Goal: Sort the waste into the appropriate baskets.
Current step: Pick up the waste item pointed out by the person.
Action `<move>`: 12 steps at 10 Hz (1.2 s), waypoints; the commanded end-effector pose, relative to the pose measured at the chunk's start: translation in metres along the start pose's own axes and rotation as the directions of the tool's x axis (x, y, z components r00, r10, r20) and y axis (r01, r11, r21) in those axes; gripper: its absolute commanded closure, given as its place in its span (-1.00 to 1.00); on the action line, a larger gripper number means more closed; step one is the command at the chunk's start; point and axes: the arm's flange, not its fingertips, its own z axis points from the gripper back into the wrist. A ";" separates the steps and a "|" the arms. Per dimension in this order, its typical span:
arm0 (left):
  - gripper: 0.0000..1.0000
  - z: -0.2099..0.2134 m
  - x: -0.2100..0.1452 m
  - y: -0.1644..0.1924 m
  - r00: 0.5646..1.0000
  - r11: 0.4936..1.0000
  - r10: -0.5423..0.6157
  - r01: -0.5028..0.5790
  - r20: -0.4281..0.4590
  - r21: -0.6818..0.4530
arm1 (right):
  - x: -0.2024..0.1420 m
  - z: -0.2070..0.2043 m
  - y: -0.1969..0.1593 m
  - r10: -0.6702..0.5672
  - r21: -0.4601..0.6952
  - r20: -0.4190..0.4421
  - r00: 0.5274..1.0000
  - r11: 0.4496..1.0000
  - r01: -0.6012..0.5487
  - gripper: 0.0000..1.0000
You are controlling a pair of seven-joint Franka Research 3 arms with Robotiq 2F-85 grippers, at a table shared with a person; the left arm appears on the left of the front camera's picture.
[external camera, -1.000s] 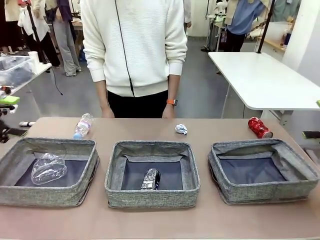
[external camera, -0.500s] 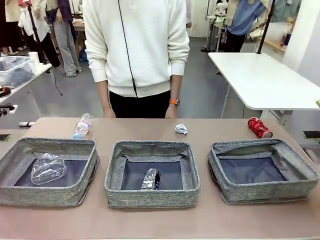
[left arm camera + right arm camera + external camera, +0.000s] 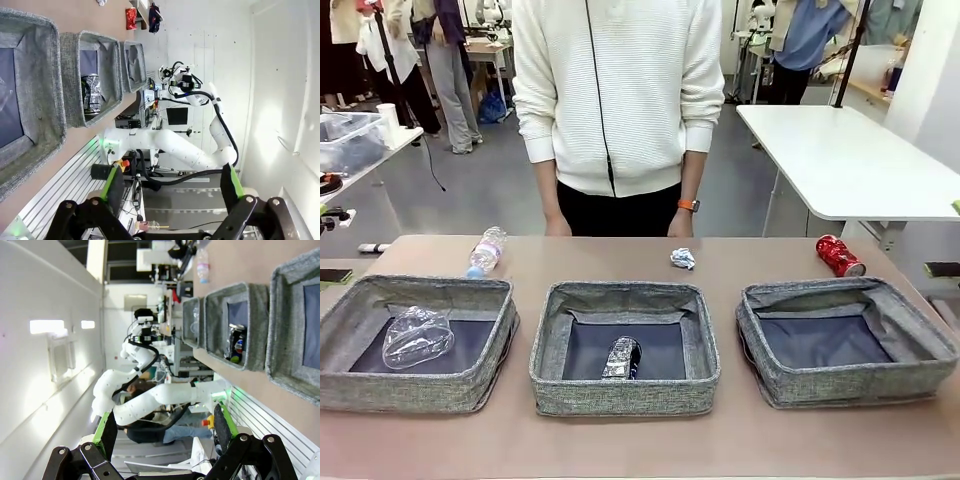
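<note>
left pincer and right pincer gape wide, empty

We see a person in a white ribbed sweater standing at the far edge of a brown table, an orange watch on one wrist. Behind, to the right, stands a white table.

Grey floor stretching beyond; white side table standing far right; white wall catching soft light patches.
</note>
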 end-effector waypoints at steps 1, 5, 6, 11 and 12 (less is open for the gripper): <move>-1.00 0.003 -0.001 -0.004 1.000 1.000 -0.003 0.003 0.005 0.006 | 0.001 0.000 0.006 -0.017 0.021 0.007 1.000 1.000 0.017 -1.00; -1.00 0.003 -0.001 -0.004 1.000 1.000 -0.003 0.003 0.005 0.006 | 0.001 0.000 0.006 -0.017 0.021 0.007 1.000 1.000 0.017 -1.00; -1.00 0.003 -0.001 -0.004 1.000 1.000 -0.003 0.003 0.005 0.006 | 0.001 0.000 0.006 -0.017 0.021 0.007 1.000 1.000 0.017 -1.00; -1.00 0.003 -0.001 -0.004 1.000 1.000 -0.003 0.003 0.005 0.006 | 0.001 0.000 0.006 -0.017 0.021 0.007 1.000 1.000 0.017 -1.00; -1.00 0.003 -0.001 -0.004 1.000 1.000 -0.003 0.003 0.005 0.006 | 0.001 0.000 0.006 -0.017 0.021 0.007 1.000 1.000 0.017 -1.00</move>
